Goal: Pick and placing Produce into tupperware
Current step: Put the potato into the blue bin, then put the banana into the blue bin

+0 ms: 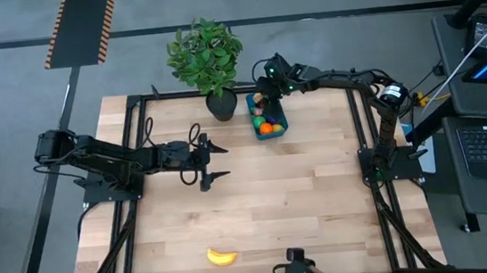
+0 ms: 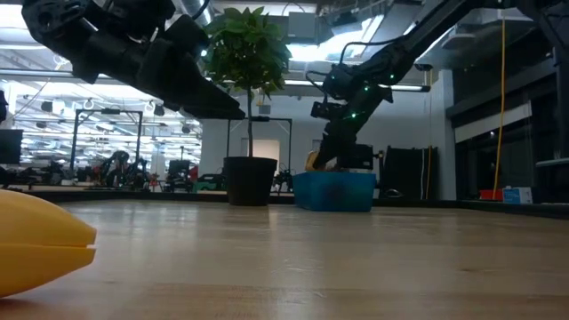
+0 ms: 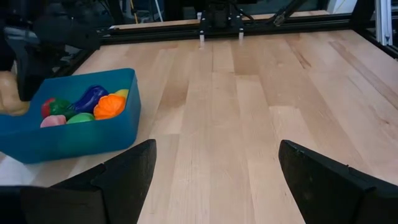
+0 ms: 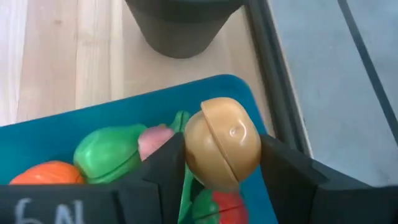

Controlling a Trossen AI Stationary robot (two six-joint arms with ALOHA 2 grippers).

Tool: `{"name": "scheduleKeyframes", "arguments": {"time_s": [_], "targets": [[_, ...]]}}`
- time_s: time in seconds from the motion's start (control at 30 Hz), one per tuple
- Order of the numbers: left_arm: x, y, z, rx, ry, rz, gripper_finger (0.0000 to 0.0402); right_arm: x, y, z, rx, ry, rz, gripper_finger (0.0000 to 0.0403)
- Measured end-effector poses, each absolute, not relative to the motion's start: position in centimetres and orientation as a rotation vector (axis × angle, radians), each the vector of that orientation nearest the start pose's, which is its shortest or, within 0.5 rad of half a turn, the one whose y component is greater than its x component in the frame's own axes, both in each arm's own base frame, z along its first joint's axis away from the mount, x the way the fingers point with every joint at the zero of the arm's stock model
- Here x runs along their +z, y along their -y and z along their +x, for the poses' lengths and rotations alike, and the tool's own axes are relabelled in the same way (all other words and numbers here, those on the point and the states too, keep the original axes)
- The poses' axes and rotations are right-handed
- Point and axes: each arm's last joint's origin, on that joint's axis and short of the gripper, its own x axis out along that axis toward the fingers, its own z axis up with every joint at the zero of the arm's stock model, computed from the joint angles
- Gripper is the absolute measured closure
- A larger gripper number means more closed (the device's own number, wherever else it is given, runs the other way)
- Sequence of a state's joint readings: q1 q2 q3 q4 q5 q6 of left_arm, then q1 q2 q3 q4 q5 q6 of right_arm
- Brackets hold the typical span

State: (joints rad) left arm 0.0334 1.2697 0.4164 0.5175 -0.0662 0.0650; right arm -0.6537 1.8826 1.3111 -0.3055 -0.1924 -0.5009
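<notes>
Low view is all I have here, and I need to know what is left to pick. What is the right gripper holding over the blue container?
Observer: The right gripper is shut on a tan potato, held just above the blue container.
Operator: Is the container already filled?
Observer: Partly. An orange piece, a purple eggplant and a green piece lie inside it, with others.
Operator: Is the yellow thing beside my camera the only produce outside?
Observer: From above, yes: the banana lies alone near the front edge of the table.
Operator: And the left arm?
Observer: The left gripper hangs open over mid-table, holding nothing.
</notes>
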Motion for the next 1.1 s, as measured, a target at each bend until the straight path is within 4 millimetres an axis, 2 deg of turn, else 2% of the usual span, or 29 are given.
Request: {"name": "scheduleKeyframes", "arguments": {"time_s": [0.2, 0.5, 0.7, 0.8, 0.97, 1.1], "targets": [[17.8, -1.0, 23.9, 0.087, -0.341, 0.070, 0.0070, 18.2, 24.0, 32.6, -0.199, -0.917, -0.086, 0.0223], [17.9, -1.0, 23.9, 0.088, -0.340, 0.070, 0.0070, 18.2, 24.1, 32.6, -0.202, -0.913, -0.088, 0.0220], [17.8, -1.0, 23.9, 0.088, -0.343, 0.070, 0.0070, 18.3, 24.1, 32.8, -0.219, -0.889, -0.078, 0.0145], [17.8, -1.0, 23.9, 0.088, -0.344, 0.070, 0.0070, 18.4, 24.2, 32.9, -0.225, -0.877, -0.082, 0.0121], [17.8, -1.0, 23.9, 0.087, -0.347, 0.070, 0.0070, 18.6, 24.2, 32.9, -0.255, -0.890, -0.097, 0.0112], [17.8, -1.0, 23.9, 0.084, -0.345, 0.093, 0.0070, 19.8, 24.1, 32.5, -0.298, -0.888, -0.120, 0.0111]]}}
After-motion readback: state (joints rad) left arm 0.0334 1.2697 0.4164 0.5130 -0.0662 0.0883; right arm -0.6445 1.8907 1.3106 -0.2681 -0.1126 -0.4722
